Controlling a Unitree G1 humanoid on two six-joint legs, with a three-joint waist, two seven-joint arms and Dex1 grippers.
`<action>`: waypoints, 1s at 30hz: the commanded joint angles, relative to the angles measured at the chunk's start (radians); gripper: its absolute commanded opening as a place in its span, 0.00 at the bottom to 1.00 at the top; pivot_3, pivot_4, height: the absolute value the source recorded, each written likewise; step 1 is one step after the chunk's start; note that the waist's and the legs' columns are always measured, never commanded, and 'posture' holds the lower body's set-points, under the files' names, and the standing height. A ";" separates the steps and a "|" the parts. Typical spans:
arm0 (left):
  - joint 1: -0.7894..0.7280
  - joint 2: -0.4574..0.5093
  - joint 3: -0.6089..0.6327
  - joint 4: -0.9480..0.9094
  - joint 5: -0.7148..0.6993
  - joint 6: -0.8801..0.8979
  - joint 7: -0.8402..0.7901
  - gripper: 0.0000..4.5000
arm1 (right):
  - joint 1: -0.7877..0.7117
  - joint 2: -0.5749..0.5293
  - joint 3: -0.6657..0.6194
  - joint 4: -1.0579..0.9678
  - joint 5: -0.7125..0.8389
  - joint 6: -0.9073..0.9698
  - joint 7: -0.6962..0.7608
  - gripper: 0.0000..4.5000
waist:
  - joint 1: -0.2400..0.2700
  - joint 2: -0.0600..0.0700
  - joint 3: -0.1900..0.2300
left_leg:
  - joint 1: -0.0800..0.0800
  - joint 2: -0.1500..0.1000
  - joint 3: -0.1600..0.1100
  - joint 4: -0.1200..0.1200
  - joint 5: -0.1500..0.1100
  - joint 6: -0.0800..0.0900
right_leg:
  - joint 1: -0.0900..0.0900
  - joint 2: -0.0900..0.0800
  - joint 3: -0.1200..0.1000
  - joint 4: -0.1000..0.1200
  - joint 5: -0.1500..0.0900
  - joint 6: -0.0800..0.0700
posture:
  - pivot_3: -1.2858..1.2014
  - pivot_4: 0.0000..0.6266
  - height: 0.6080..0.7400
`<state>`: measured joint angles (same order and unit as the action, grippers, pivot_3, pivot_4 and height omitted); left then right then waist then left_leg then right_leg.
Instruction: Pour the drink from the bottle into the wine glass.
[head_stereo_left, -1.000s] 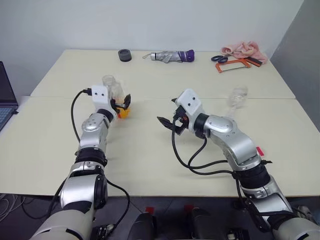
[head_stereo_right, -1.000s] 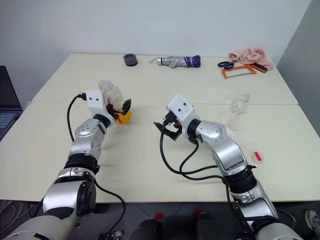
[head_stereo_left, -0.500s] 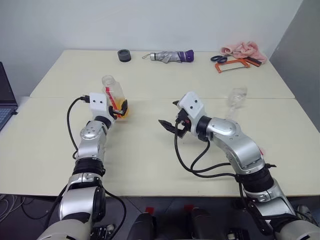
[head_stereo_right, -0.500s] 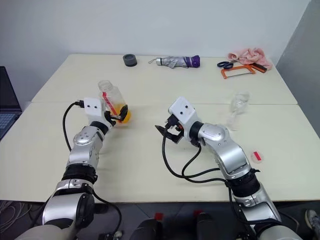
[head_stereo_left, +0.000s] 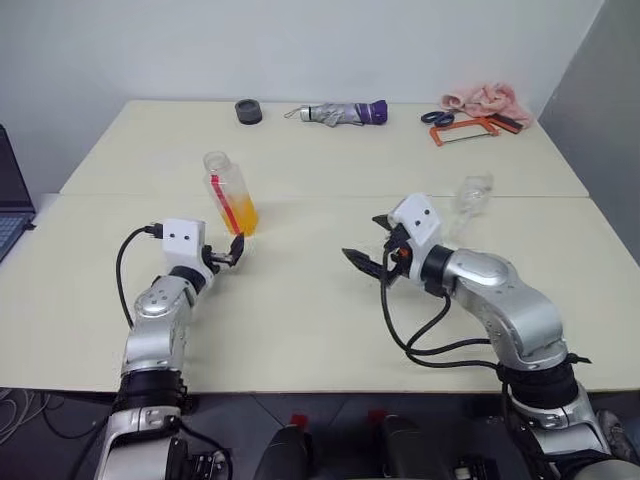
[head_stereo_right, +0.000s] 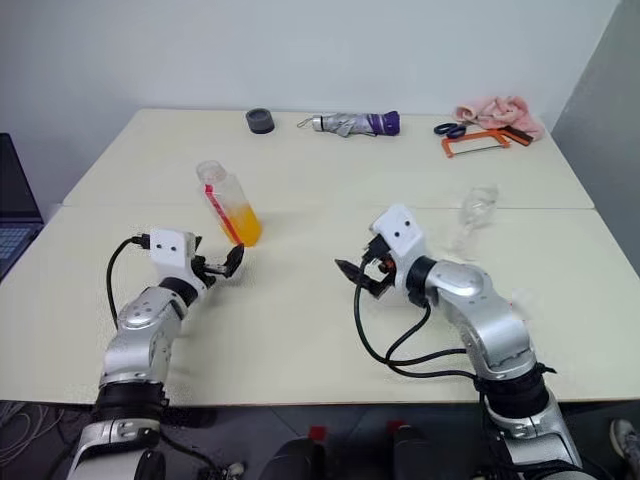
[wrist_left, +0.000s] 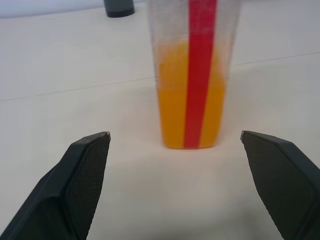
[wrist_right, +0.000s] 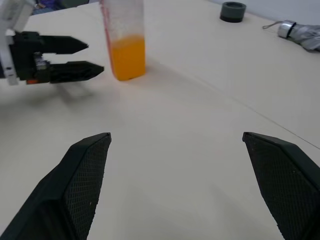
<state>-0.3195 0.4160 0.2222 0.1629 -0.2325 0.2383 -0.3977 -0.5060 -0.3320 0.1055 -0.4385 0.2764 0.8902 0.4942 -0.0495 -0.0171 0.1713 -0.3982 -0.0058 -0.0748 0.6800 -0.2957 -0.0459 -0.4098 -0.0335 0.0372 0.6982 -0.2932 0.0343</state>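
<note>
The clear bottle (head_stereo_left: 230, 193) with a red stripe stands on the table's left half. The orange drink (head_stereo_left: 243, 215) fills its lower part, and its top looks uncapped. My left gripper (head_stereo_left: 228, 252) is open just in front of the bottle, apart from it. In the left wrist view the bottle (wrist_left: 192, 75) rises between and beyond the spread fingers (wrist_left: 85, 170). My right gripper (head_stereo_left: 368, 258) hovers open and empty over the middle of the table. The empty wine glass (head_stereo_left: 475, 200) stands upright behind the right arm, on the right.
Along the far edge lie a black round object (head_stereo_left: 249, 110), a folded umbrella (head_stereo_left: 340, 112), scissors with an orange-framed saw (head_stereo_left: 462, 125), and a pink cloth (head_stereo_left: 487, 98). A laptop (head_stereo_left: 10, 195) sits at the left border. A seam (head_stereo_left: 320, 196) crosses the table.
The left gripper had the bottle standing upright between its fingers; the bottle now stands free on the table and the gripper has drawn back toward me. The right gripper has shifted right.
</note>
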 joint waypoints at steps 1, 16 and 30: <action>0.071 0.022 -0.012 -0.159 -0.053 0.063 -0.064 1.00 | -0.003 -0.012 -0.116 -0.072 0.053 0.076 -0.037 1.00 | 0.001 0.000 0.000 | 0.000 0.000 0.000 0.000 0.000 0.000 | 0.000 0.000 0.000 0.000 0.000 0.000 | 0.52 0.24 1.00; -0.109 0.127 -0.283 -0.249 -0.162 0.073 -0.622 1.00 | -0.420 -0.187 -0.441 0.600 0.045 0.473 -0.202 1.00 | 0.013 0.001 0.000 | 0.003 -0.002 0.004 -0.003 0.000 0.005 | 0.003 0.002 0.001 -0.002 0.000 0.000 | 0.52 0.24 1.00; -0.196 0.135 -0.371 -0.184 -0.136 0.001 -0.825 1.00 | -0.757 -0.252 -0.343 1.484 -0.057 0.061 -0.079 1.00 | -0.009 0.001 0.000 | 0.003 0.000 0.014 -0.004 -0.001 0.006 | 0.002 0.005 0.004 -0.002 0.000 0.000 | 0.52 0.24 1.00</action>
<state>-0.4950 0.5487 -0.1522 -0.0175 -0.3706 0.2582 -1.2136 -1.2268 -0.5743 -0.2423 1.0085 0.2301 1.0068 0.3881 -0.0587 -0.0162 0.1715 -0.3954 -0.0058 -0.0606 0.6762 -0.2965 -0.0401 -0.4079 -0.0291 0.0414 0.6961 -0.2930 0.0342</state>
